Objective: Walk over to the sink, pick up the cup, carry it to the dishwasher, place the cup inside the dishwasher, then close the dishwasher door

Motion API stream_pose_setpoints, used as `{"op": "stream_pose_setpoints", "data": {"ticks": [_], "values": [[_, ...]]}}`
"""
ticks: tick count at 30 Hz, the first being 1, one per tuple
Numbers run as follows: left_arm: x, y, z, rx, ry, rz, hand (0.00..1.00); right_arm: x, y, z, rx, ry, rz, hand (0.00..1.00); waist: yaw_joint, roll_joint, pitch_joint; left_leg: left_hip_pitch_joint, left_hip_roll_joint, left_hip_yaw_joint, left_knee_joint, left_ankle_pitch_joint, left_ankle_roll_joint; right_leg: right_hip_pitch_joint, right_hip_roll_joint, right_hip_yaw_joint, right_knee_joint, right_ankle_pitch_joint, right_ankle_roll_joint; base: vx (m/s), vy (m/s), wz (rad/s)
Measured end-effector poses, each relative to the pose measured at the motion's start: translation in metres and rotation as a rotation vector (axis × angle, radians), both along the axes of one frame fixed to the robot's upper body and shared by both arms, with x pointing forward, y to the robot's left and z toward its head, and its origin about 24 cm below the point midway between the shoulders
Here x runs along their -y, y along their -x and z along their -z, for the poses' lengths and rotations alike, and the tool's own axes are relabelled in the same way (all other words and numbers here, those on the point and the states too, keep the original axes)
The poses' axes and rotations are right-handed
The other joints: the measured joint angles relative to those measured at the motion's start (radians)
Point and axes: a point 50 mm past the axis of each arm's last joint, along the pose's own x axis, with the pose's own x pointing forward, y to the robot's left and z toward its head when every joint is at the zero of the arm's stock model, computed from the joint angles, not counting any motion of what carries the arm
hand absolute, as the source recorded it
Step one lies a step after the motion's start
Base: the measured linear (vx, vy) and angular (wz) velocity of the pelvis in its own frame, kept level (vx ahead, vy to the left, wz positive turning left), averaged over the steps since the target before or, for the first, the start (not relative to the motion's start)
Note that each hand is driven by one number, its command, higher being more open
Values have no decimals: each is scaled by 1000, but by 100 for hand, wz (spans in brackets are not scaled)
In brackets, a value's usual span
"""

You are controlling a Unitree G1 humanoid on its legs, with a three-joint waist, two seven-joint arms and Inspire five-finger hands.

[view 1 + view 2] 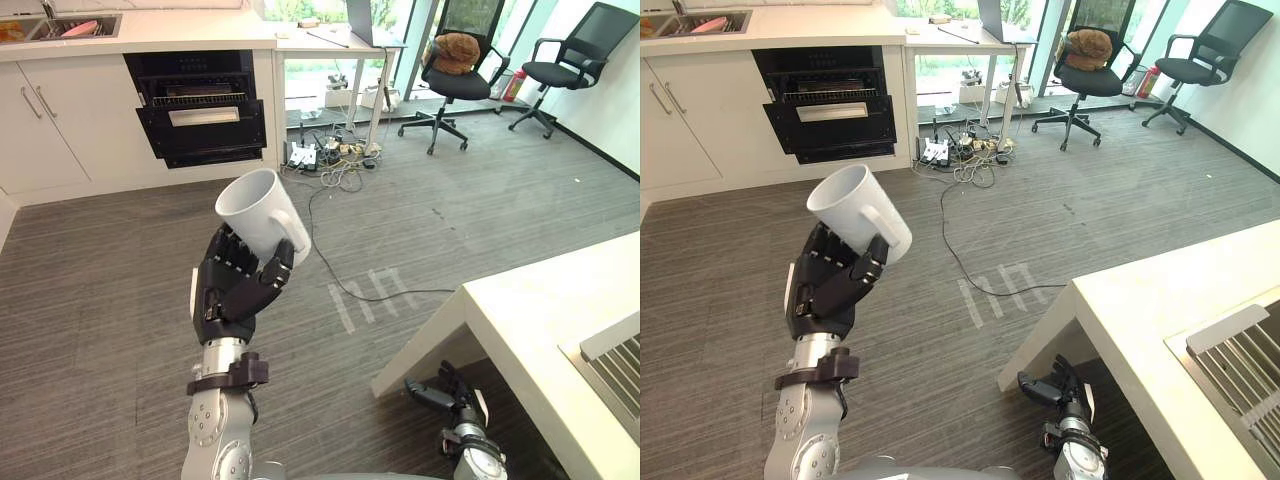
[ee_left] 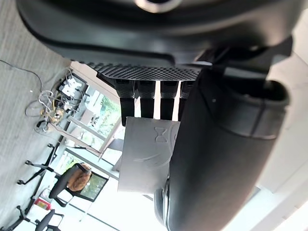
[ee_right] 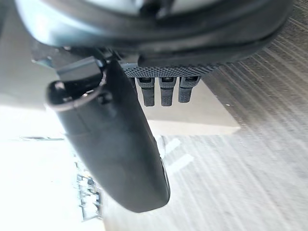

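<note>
Left hand (image 1: pixel 232 290) has its fingers curled tight round the white mug (image 1: pixel 260 213), which is tilted, up over the grey floor, well apart from the open dishwasher (image 1: pixel 200 108). Right hand (image 1: pixel 447 392) hangs low beside the white table (image 1: pixel 540 312), fingers loose.

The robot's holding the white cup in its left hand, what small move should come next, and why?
Probably step forward toward the dishwasher, grip unchanged. The left hand is curled round the cup, held up over the floor, while the dishwasher stands open under the counter across the room, likely too far to reach. The right hand hangs open, low and idle.
</note>
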Motion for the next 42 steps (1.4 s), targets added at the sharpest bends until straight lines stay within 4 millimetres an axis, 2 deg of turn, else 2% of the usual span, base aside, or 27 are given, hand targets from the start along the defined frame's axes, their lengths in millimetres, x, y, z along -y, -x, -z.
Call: {"op": "stream_pose_setpoints", "data": {"ticks": [3, 4, 11, 13, 14, 16, 18, 21, 24, 26, 28, 29, 30, 31, 32, 33, 34, 35, 37, 38, 39, 40, 41, 42], "values": [[-1, 2, 7, -36, -3, -5, 30, -6, 8, 7, -44, -13, -21, 90, 2, 0, 0, 18, -3, -13, -35, 18, -5, 13, -1, -7, -11, 6, -1, 36, -34, 17], [-12, 7, 13, -67, -17, -46, 30, -16, 17, 11, -81, -13, -79, 90, 10, -16, -11, -10, -7, -48, -124, 130, -2, -2, 3, -29, -84, 94, -17, 0, 0, 0], [-10, 6, 13, -68, -14, -40, 30, -15, 19, 11, -82, -12, -76, 90, -9, -10, -19, 8, 7, -2, -132, 124, -4, -1, 9, -1, -102, 100, -16, 4, -1, -16], [-1, 3, 11, -58, -4, -5, 30, -9, 28, 12, -99, -4, -44, 90, -41, -8, -34, 14, 7, -2, -139, 125, -6, 2, 4, -23, -102, 100, -16, 48, -13, 1], [2, 1, 11, -52, -1, 9, 30, -7, 30, 12, -102, -1, -33, 90, -43, -7, -34, 17, 9, 2, -147, 126, -7, 4, 4, -29, -103, 100, -16, 34, -20, -4], [15, -7, 11, -47, -1, 69, 30, 0, 39, 11, -115, 12, 4, 90, -55, -8, -40, 46, 28, 68, -195, 137, -24, 22, -3, -47, -118, 98, -19, 36, -45, 14], [24, -14, 14, -62, -24, 119, 30, 7, 40, 11, -118, 29, 29, 90, -76, -4, -44, 59, 36, 105, -233, 174, -22, 33, -16, -86, -131, 97, -18, 57, -40, 45], [26, -15, 18, -89, -67, 161, 30, 13, 30, 9, -108, 57, 14, 90, -78, 1, -44, 60, 14, 70, -300, 222, -18, 26, -29, -118, -128, 89, -12, 28, -7, 50], [20, -14, 26, -129, -108, 158, 30, 17, 20, 9, -102, 71, 8, 90, -77, 4, -40, 4, -15, -41, -288, 249, -17, 32, -52, -239, -122, 69, -10, 0, -7, 112], [14, -16, 24, -124, -115, 134, 30, 20, 13, 8, -89, 75, 29, 90, -64, 12, -18, -47, -26, -58, -254, 254, -25, 34, -67, -321, -110, 57, -10, -97, 5, 135], [5, -17, 23, -123, -119, 92, 30, 24, 4, 5, -71, 85, 49, 90, -49, 23, 3, -98, 17, 76, -197, 215, 1, 35, -78, -394, -104, 53, -12, -125, 21, 120], [-1, -17, 23, -128, -121, 59, 30, 27, -3, 3, -52, 93, 55, 90, -45, 30, 19, -134, 77, 212, -123, 172, 7, 42, -87, -435, -104, 53, -12, -46, 95, 100], [-4, -17, 23, -130, -114, 33, 30, 31, -8, 0, -39, 109, 55, 90, -45, 51, 36, -146, 125, 309, -61, 153, 9, 60, -90, -467, -101, 47, -1, -27, 94, 93], [-5, -17, 23, -132, -113, 28, 30, 33, -9, -1, -39, 115, 55, 90, -42, 53, 42, -147, 135, 335, -48, 160, 12, 63, -98, -478, -90, 35, 16, -16, 188, 75], [-6, -17, 24, -134, -118, 26, 30, 36, -7, -1, -45, 121, 56, 90, -36, 61, 44, -144, 125, 337, -42, 178, 9, 67, -122, -492, -62, 12, 37, 2, 224, 49], [-8, -16, 24, -134, -120, 19, 30, 35, -9, -1, -40, 120, 54, 90, -32, 56, 45, -147, 105, 333, -38, 166, 16, 66, -145, -497, -51, -5, 45, 47, 315, 51], [-10, -16, 23, -128, -123, 12, 30, 35, -11, -2, -36, 122, 52, 90, -35, 56, 46, -168, 86, 323, -9, 142, 29, 61, -167, -503, -31, -19, 66, 75, 243, 34], [-13, -16, 23, -127, -125, 4, 30, 35, -12, -2, -34, 122, 51, 90, -35, 55, 47, -179, 79, 321, 10, 126, 37, 55, -180, -505, -17, -25, 73, 109, 251, 29], [-17, -15, 23, -132, -131, -12, 30, 34, -14, -3, -37, 133, 34, 90, -34, 38, 58, -192, 41, 320, 92, 46, 62, 46, -246, -506, 74, -72, 100, 141, 270, 18], [-18, -15, 23, -132, -132, -15, 30, 35, -15, -4, -35, 140, 27, 90, -36, 36, 62, -188, 29, 317, 107, 26, 70, 37, -264, -498, 130, -77, 97, 191, 257, 24], [-18, -15, 22, -129, -131, -16, 30, 36, -19, -8, -17, 154, 17, 90, -41, 37, 74, -176, 12, 310, 128, -7, 89, -37, -309, -440, 325, -77, 33, 230, 251, 39], [-19, -15, 20, -121, -142, -13, 30, 34, -23, -10, -6, 172, -7, 90, -58, 33, 90, -142, -6, 287, 129, -28, 103, -111, -318, -327, 512, -24, -29, 241, 245, 52], [-20, -15, 19, -117, -150, -10, 30, 34, -24, -12, -2, 181, -18, 90, -66, 33, 94, -128, -10, 269, 130, -38, 106, -138, -300, -272, 575, -36, -11, 278, 189, 61], [-20, -15, 17, -108, -159, -6, 30, 34, -28, -16, 18, 201, -33, 90, -78, 34, 97, -100, -12, 251, 122, -58, 113, -191, -246, -199, 642, -71, 10, 309, 131, 43]]}}
